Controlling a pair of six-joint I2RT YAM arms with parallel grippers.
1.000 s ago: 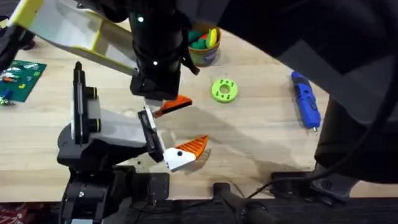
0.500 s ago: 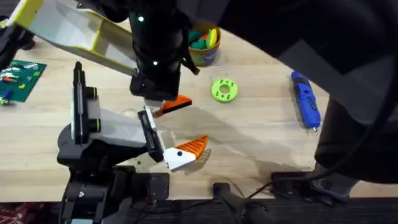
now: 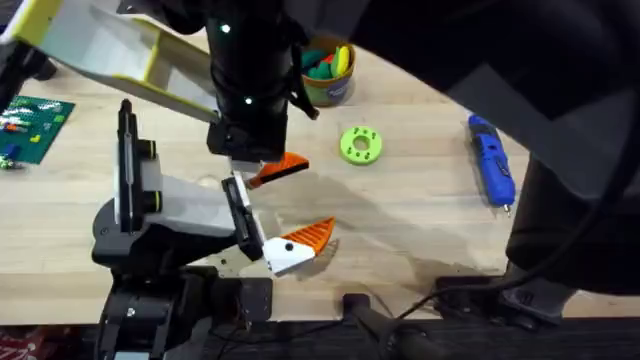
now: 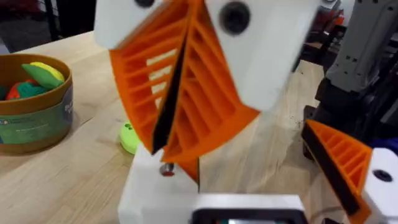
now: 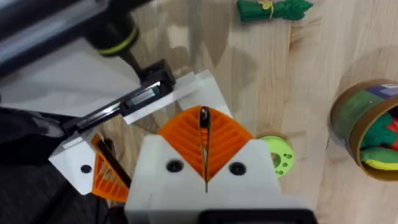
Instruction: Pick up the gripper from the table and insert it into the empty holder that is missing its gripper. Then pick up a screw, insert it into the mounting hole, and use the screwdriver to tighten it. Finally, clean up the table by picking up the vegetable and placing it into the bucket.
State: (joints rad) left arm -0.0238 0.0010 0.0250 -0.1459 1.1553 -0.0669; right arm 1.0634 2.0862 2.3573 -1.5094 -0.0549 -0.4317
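Black arms, white fingers [image 5: 205, 171], orange ribbed pads [image 4: 186, 99], dark screws

Lime-green round disc w/ holes [image 3: 361, 145] flat on wood, approx. mid-scene. Green circuit board [image 3: 33, 127] at far edge, partly cut off by frame. Green leafy bundle w/ yellow tie [image 5: 273, 9] lying on its side, well apart from disc.

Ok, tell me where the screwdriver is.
In the overhead view the screwdriver lies on the table at the right side, right of the lime-green disc.
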